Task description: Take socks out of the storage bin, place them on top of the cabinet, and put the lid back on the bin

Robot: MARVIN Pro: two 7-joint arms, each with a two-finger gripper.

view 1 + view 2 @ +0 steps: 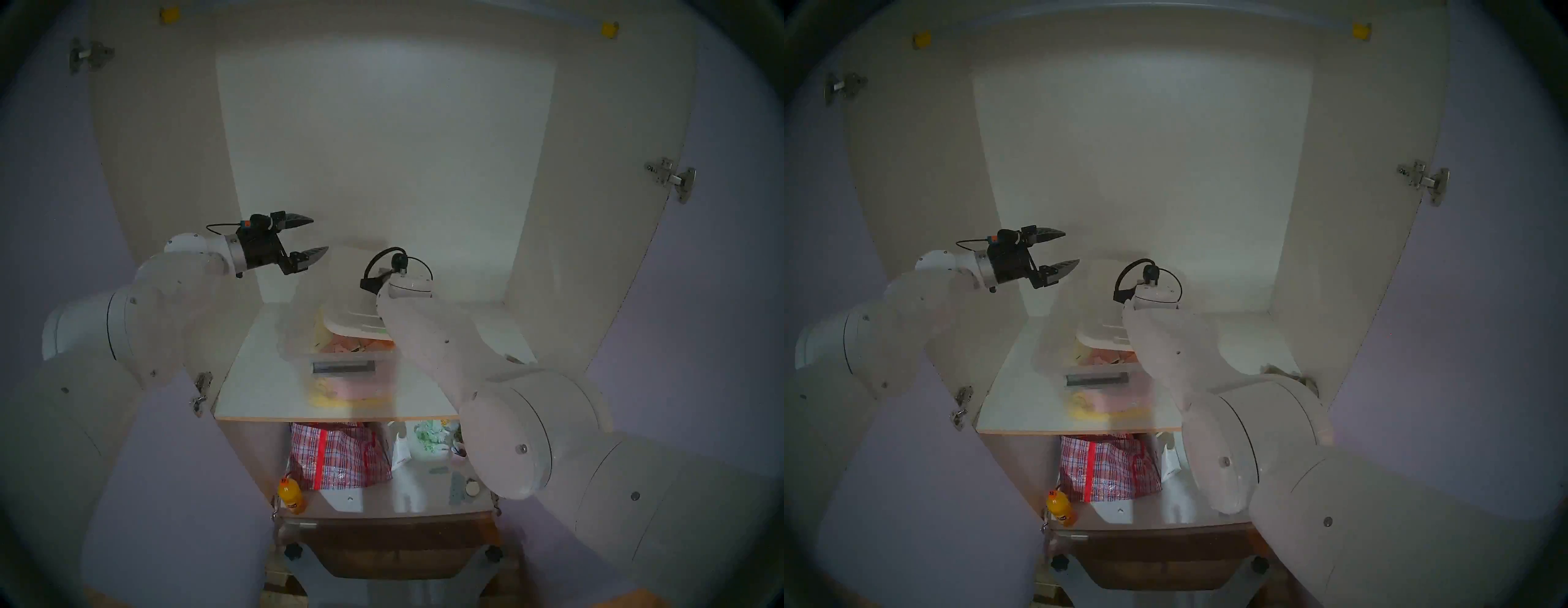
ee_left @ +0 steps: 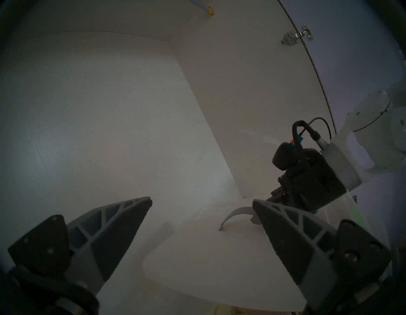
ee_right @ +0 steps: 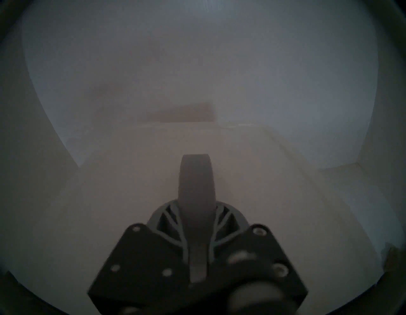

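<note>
The clear storage bin [image 1: 297, 344] [image 1: 1055, 361] stands on the cabinet's white shelf board [image 1: 263, 390], with pink and yellow cloth showing through it. My right gripper [image 3: 196, 211] is shut on the grey strip handle [image 3: 196, 180] [image 2: 237, 212] of the white lid [image 1: 352, 310] [image 1: 1102, 331] [image 2: 219, 264]. It holds the lid tilted over the bin's rear part. Up and to the left of the bin, my left gripper [image 1: 319, 235] [image 1: 1071, 247] [image 2: 202, 200] hangs open and empty. An olive-tan bundle, the socks [image 1: 1289, 373], lies on the shelf at the right, partly hidden by my right arm.
Lilac doors [image 1: 51, 237] stand open on both sides, with metal hinges [image 1: 672, 178] on the side walls. On the level below are a red-checked bag [image 1: 339, 454], an orange bottle [image 1: 290, 494] and a white bag [image 1: 401, 450]. A dark wooden piece [image 1: 394, 547] sits lower.
</note>
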